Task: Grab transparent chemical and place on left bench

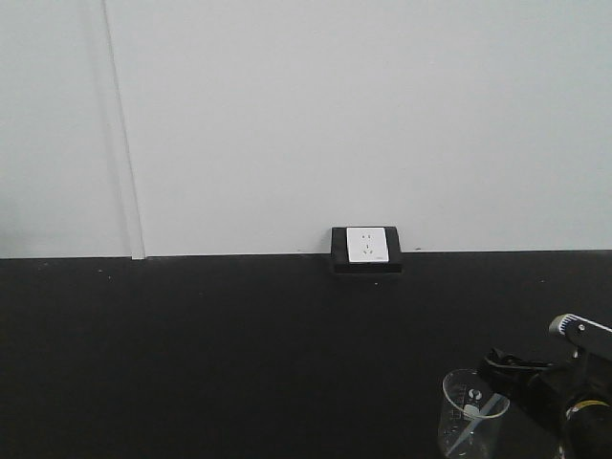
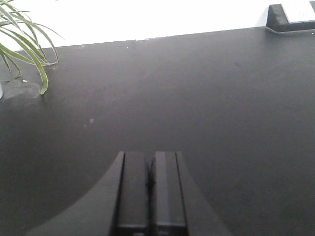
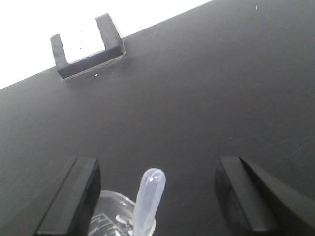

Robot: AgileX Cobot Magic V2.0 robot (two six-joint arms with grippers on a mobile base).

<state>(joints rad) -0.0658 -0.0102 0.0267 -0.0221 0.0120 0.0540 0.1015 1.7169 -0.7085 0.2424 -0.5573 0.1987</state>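
The transparent chemical [image 3: 150, 194], a clear pipette with a soft bulb, stands tilted inside a glass beaker [image 3: 112, 214]. Its bulb pokes up above the rim. My right gripper [image 3: 156, 166] is open, one finger on either side of the bulb and touching nothing. In the front view the beaker [image 1: 457, 421] sits at the bottom right with the pipette [image 1: 485, 412] leaning in it, just left of my right arm [image 1: 574, 402]. My left gripper [image 2: 150, 157] is shut on nothing, low over bare black counter. The left bench is out of view.
A white wall socket in a black frame [image 1: 366, 247] sits where the black counter [image 1: 210, 354] meets the white wall. It also shows in the right wrist view as the socket [image 3: 86, 46]. Green plant leaves [image 2: 24, 44] hang at the left wrist view's top left.
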